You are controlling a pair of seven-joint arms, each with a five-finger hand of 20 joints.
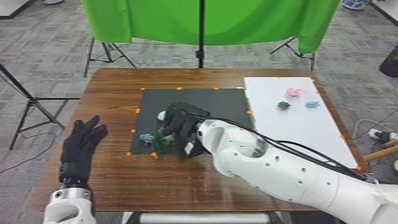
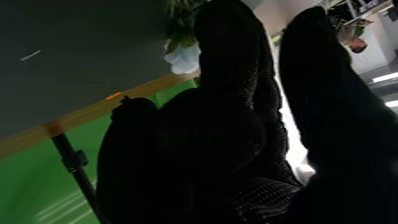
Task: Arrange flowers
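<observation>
Though partly behind the right hand [image 1: 185, 120], pale flower [image 2: 184, 60].

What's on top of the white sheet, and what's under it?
A pink flower and two bluish flowers are on the white sheet. The robot's right arm covers part of it. Anything underneath is hidden.

From my head I look forward and down at the dark mat [image 1: 231, 100], from above its near side and well back, with the table [image 1: 111, 107] around it. From my right wrist I look, tilted, from close over the mat, past my right hand [image 1: 185, 117]; both views share the mat and the green cloth [image 1: 151, 22] beyond it
</observation>
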